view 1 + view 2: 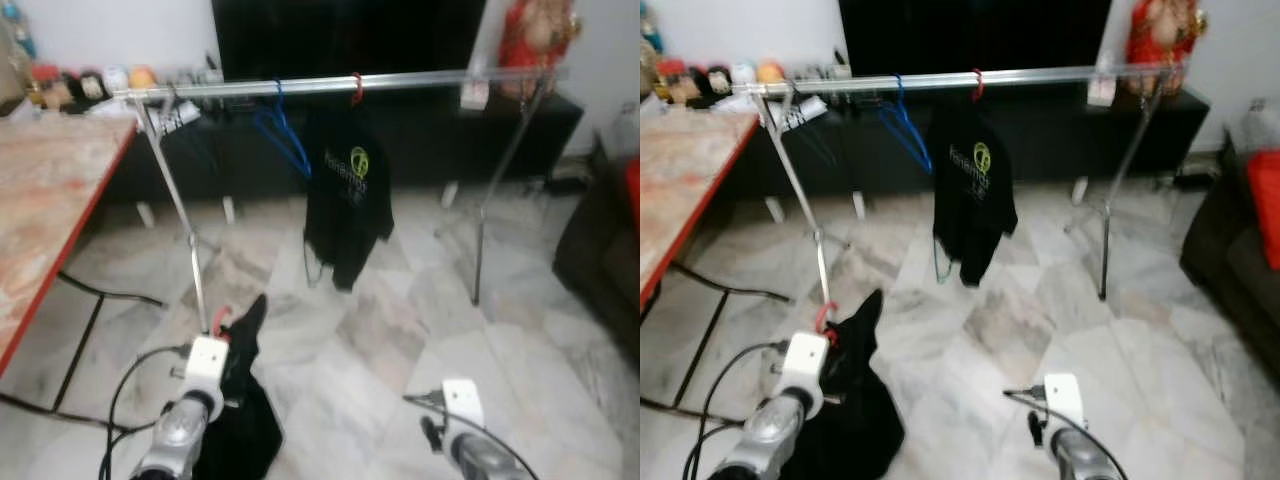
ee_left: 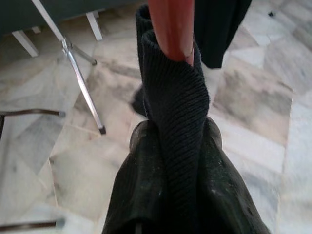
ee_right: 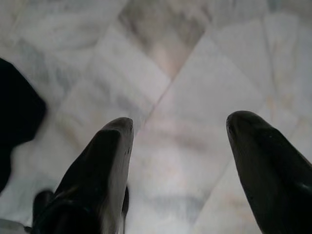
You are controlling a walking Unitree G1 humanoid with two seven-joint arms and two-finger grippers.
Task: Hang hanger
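Left claw (image 2: 168, 146) grips the red hanger (image 2: 171, 27) with its black garment (image 1: 240, 400), low and well short of the rail (image 1: 330, 84), which runs crosswise ahead and above; right claw (image 3: 178, 161) gapes empty.

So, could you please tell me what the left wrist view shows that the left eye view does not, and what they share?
The left wrist view alone shows the ribbed knit collar of the dark garment wrapped round a red hanger, close up.

The left eye view alone shows the silver rail with a blue hanger and a hung black shirt, a table on the robot's left, and the right gripper held low, with nothing in it.

Both show the dark garment at the left gripper, a rack leg and the marble floor.
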